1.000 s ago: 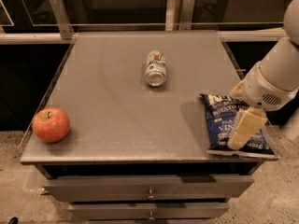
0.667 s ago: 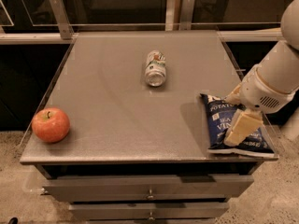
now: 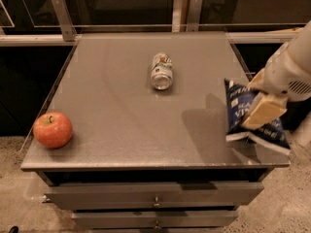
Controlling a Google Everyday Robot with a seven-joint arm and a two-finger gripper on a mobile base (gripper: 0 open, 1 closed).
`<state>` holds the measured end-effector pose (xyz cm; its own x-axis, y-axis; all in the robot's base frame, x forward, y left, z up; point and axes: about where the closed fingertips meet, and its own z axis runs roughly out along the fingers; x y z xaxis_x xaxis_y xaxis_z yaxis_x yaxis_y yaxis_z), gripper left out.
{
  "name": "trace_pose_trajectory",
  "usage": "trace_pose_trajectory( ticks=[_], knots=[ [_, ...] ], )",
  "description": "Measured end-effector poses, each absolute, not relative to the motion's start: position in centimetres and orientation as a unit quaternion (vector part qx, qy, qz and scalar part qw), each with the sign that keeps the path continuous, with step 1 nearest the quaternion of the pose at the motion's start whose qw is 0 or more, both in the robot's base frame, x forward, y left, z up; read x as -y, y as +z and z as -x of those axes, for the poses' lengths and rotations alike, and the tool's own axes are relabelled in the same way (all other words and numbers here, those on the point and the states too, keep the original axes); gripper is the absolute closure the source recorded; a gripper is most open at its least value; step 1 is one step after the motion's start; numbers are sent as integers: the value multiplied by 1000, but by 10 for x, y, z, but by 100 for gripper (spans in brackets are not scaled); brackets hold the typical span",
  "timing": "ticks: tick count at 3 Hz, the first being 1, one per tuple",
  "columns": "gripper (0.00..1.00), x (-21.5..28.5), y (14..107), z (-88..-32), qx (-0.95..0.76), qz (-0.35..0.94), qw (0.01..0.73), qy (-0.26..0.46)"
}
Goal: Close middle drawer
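Two grey drawer fronts show under the counter's front edge. The upper one (image 3: 146, 194) and the one below it, the middle drawer (image 3: 150, 218), each carry a small knob. Both stick out a little past the edge. My gripper (image 3: 262, 111), a beige part at the end of the white arm (image 3: 291, 69), hangs at the right side of the countertop. It is over a blue chip bag (image 3: 238, 106), far from the drawers.
A red apple (image 3: 52, 129) sits at the front left of the grey countertop (image 3: 121, 110). A can (image 3: 162, 71) lies on its side near the middle back. Two metal posts and a rail stand along the back edge. The floor is speckled.
My gripper has moved up over the chip bag. The bag's left edge has shifted right and up. The apple, can and drawers have not moved.
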<state>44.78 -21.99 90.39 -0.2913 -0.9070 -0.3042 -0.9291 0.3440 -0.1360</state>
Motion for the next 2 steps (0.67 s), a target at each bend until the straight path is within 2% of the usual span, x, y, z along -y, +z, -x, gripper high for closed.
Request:
trace_pose_trajectory(
  ticks=[1, 2],
  knots=[
    [100, 214, 992, -450, -783, 578, 228, -7],
    [100, 214, 1013, -453, -779, 576, 248, -18]
  ],
)
